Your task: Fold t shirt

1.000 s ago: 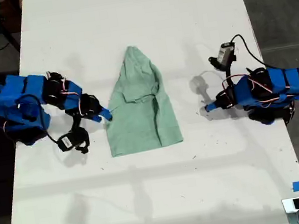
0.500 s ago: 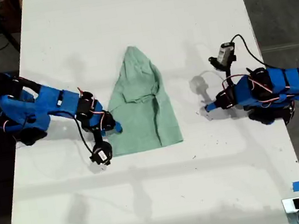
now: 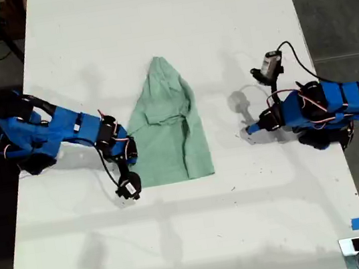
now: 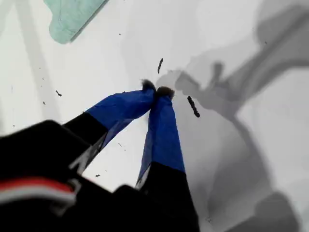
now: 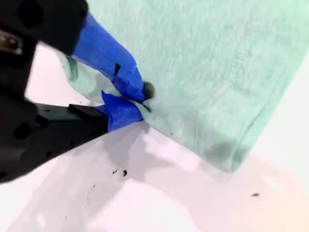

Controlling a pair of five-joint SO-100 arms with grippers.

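No readable writing or labels in any view.

Exterior view's left: my second gripper (image 3: 131,156) sits at the t shirt (image 3: 169,132), at its edge toward the exterior view's left, near the hem corner. Second wrist view: blue-taped fingertips (image 5: 126,82) pinched together on the t shirt's (image 5: 207,72) edge, a small fold of mint fabric caught between them; jaws nearly closed.

T shirt lies mid-table on the white table (image 3: 165,35), wrinkled, tapered end pointing to the exterior view's top.

Exterior view's right: my first gripper (image 3: 249,129) is apart from the shirt, tips low over bare table. First wrist view: my first gripper (image 4: 155,91) has tips meeting, holding nothing; a shirt corner (image 4: 72,17) lies well apart.
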